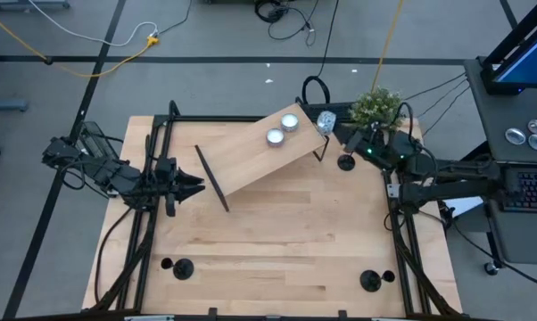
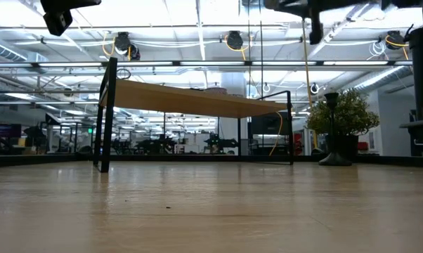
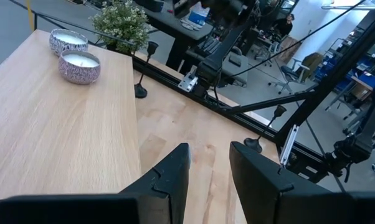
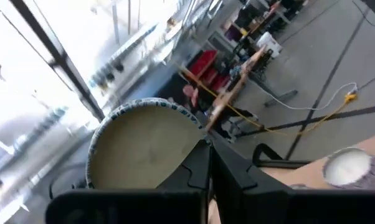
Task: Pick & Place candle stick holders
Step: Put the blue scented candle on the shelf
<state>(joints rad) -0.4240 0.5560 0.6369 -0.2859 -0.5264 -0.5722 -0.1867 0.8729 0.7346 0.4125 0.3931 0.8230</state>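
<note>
Right gripper (image 1: 327, 120) hovering over far-right shelf (image 1: 251, 160) edge, jaws pinched on tealight (image 4: 144, 146) rim — thin grip risking drop. Left gripper (image 1: 197, 185) part-open, empty. Candle stick holder (image 1: 346, 161) standing just beside, risking knock-over.

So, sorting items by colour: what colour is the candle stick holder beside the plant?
Black candle stick holder; best seen in the high view.

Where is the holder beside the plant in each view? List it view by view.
High view: holder right of centre, just below-left of the plant.
Low view: holder at right, in front of the plant.
Left wrist view: holder upper left, under the plant.
Right wrist view: not in it.
Shared landmark: the plant.
</note>
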